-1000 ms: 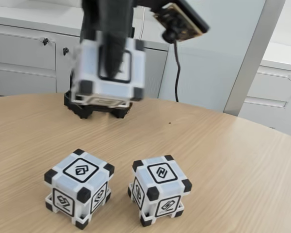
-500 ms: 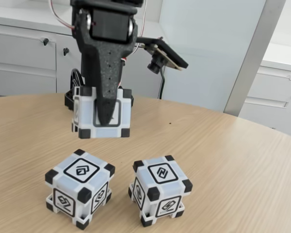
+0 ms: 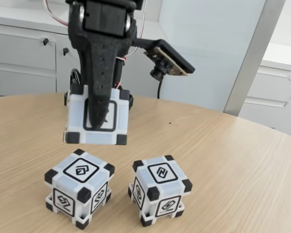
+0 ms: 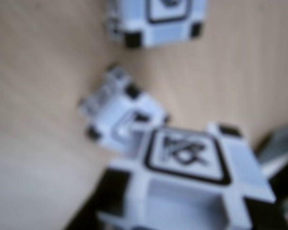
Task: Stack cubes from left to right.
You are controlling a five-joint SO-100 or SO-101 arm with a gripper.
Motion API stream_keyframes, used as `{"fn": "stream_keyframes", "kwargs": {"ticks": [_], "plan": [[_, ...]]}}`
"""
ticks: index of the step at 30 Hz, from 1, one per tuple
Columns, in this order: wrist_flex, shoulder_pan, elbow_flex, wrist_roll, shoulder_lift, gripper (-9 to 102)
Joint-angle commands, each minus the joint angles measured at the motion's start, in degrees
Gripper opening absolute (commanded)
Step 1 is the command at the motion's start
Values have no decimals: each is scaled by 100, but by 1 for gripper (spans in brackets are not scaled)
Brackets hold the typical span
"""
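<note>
**Cube held in the air above the left cube**

The end effector (image 3: pixel 101 119) grips one cube (image 3: pixel 96 118) clear of the surface (image 3: pixel 233 160). Its black finger (image 3: pixel 99 87) runs straight down the middle of the cube's front face, over the square symbol, with the tip ending near the lower part of that face. The cube sits between the fingers at the low end of the end effector, so the arm's body rises directly above it.

A cube has no long axis; this one hangs nearly square but slightly tilted in the fixed view — its bottom edge slopes a little, and its symbol face looks toward the camera.

Below it, two more cubes rest on the surface side by side, apart from each other. The left cube (image 3: pixel 79 187) lies almost directly under the held one, with a clear gap of air between them. The right cube (image 3: pixel 159 189) stands just beside it, off to the right of the end effector. Both are turned corner-forward, each showing a symbol on top.

In the wrist view, blurred, the held cube (image 4: pixel 187 177) fills the lower right — one symbol face turned to the lens — with another cube (image 4: pixel 120 112) just past it on the surface and a third (image 4: pixel 156 19) at the top edge.

A small camera board (image 3: pixel 167 60) juts from the arm to the right.
</note>
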Motion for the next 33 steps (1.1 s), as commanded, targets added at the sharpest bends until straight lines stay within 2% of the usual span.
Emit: {"fn": "stream_keyframes", "kwargs": {"ticks": [1, 11, 20, 33], "plan": [[-105, 26, -26, -35, 18, 20], [-105, 53, 211, -264, 18, 19], [-176, 642, 220, -334, 18, 19], [-132, 545, 571, -624, 26, 20]]}}
